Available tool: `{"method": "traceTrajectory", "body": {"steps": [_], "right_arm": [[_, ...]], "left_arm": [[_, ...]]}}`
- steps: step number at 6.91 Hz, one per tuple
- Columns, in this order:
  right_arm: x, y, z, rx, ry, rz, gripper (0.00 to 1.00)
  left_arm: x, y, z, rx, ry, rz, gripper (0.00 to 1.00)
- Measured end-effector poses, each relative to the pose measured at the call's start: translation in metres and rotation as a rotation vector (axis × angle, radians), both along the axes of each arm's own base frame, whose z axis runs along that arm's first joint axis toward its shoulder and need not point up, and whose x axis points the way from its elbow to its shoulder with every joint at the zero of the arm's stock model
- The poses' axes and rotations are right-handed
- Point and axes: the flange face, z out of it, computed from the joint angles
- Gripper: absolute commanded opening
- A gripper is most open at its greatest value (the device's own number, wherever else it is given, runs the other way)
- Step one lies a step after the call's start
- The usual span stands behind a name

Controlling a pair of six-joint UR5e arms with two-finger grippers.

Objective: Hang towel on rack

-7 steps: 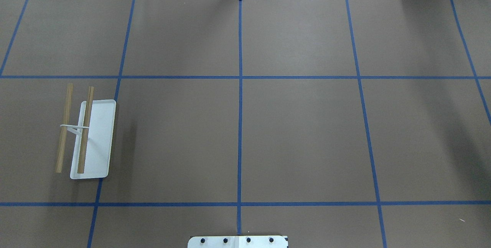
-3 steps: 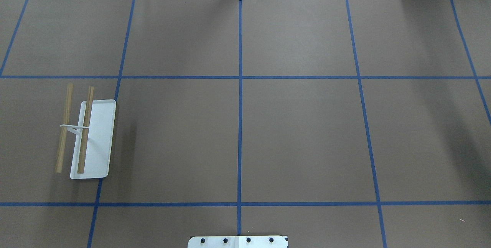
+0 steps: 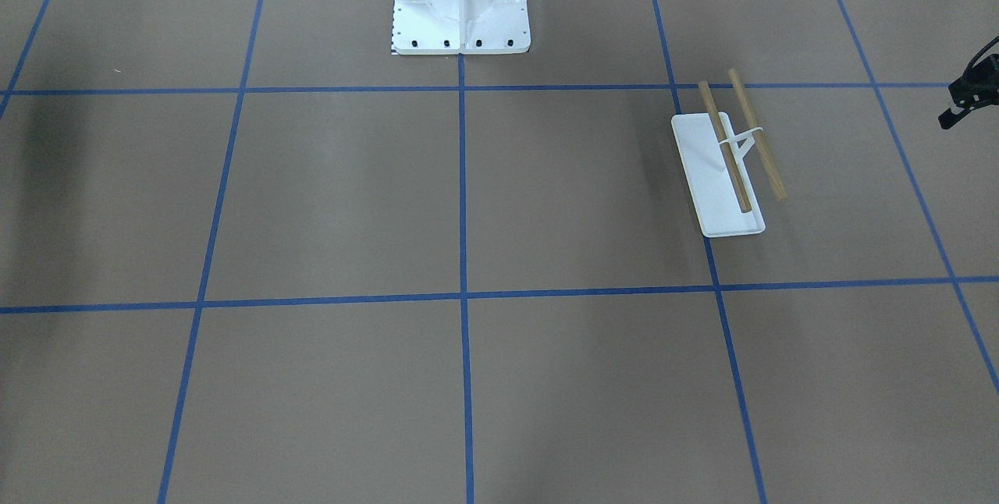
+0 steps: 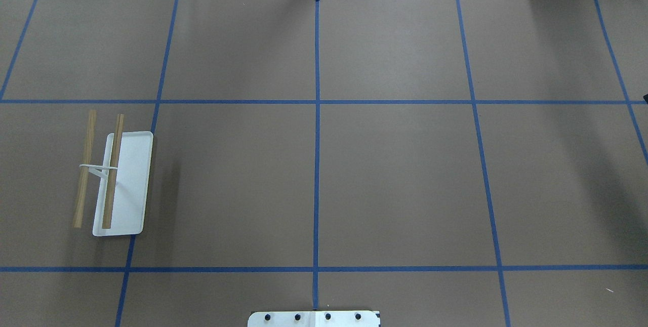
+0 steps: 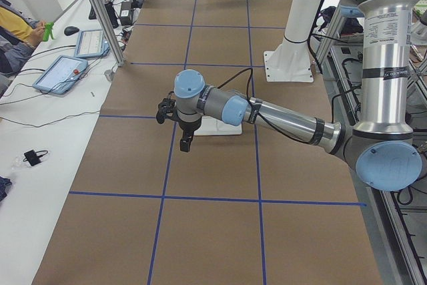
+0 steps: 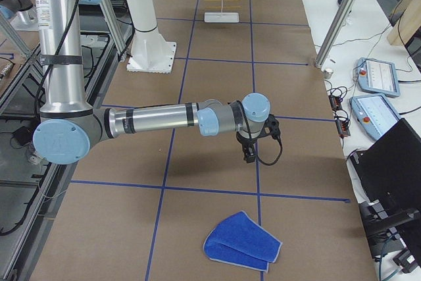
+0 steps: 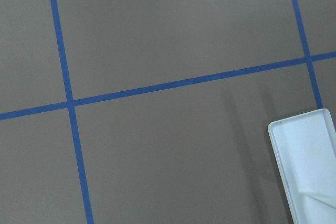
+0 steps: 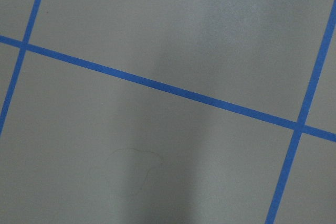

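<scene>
L gripper (image 5: pixel 186 145), R gripper (image 6: pixel 248 157) both hang free; opening unclear

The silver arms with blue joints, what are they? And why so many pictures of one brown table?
They are a robot's left arm and right arm. Each ends in two-finger pincers: left gripper, right gripper. Two pictures look down on the table, two look along it from its ends, and two come from cameras on the wrists. On it are a small rack and, far off at the other end, a folded blue towel. Neither is held; both grippers hang above the table.
</scene>
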Motion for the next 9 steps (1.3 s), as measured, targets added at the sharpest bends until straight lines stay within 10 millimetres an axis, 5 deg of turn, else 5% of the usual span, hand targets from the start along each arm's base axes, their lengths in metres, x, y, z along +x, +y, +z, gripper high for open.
{"method": "traceTrajectory", "body": {"steps": [3,6,9], "right_arm": [[0.003,0.004,0.038,-0.062,0.029,0.014,1.0],[0.04,-0.014,0.159,-0.092,0.058,0.061,1.0],[0.077,0.024,0.234,-0.164,0.069,0.093,0.99]], "left_arm": [[0.001,-0.001,0.003,-0.004,0.0,0.002,0.98],[0.001,0.002,-0.003,0.009,0.004,0.004,0.98],[0.003,0.001,-0.005,0.007,0.02,0.009,0.98]]}}
